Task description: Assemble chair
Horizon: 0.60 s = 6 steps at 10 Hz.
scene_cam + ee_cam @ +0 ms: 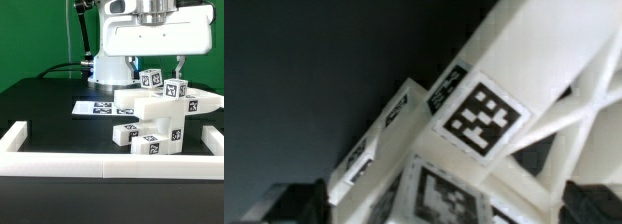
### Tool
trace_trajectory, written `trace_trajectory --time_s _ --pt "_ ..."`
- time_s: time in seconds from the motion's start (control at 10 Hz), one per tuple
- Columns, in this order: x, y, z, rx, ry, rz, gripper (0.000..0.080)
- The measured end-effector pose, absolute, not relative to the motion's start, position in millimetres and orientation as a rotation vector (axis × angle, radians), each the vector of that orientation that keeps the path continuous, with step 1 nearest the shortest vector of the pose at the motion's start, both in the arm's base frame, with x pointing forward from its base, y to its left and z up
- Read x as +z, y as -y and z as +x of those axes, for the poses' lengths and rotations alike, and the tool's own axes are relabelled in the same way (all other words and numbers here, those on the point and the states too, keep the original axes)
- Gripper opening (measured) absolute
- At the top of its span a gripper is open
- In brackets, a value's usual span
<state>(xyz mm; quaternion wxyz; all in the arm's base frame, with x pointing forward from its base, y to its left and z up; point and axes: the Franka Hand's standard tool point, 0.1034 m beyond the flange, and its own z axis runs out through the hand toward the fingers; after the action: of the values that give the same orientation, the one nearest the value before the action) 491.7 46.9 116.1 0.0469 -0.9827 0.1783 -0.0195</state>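
On the black table [45, 115] stands the tagged white chair [160, 118]; end effector [160, 62] apparently open above.

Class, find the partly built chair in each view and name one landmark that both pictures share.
Exterior view: the chair stands mid-table, toward the exterior view's right, under the gripper.
Wrist view: the chair fills most of the picture, seen close and tilted.
Shared landmark: the square tags on its white parts.
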Motion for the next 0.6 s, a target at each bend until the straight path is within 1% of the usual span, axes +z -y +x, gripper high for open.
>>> trace_trajectory --time_s 0.3,0.6 --pt "116.1 -46.6 491.8 -0.073 -0.266 -3.04 0.0649" --pt "116.5 -42.0 492.2 -0.092 0.138 -3.057 0.0649"
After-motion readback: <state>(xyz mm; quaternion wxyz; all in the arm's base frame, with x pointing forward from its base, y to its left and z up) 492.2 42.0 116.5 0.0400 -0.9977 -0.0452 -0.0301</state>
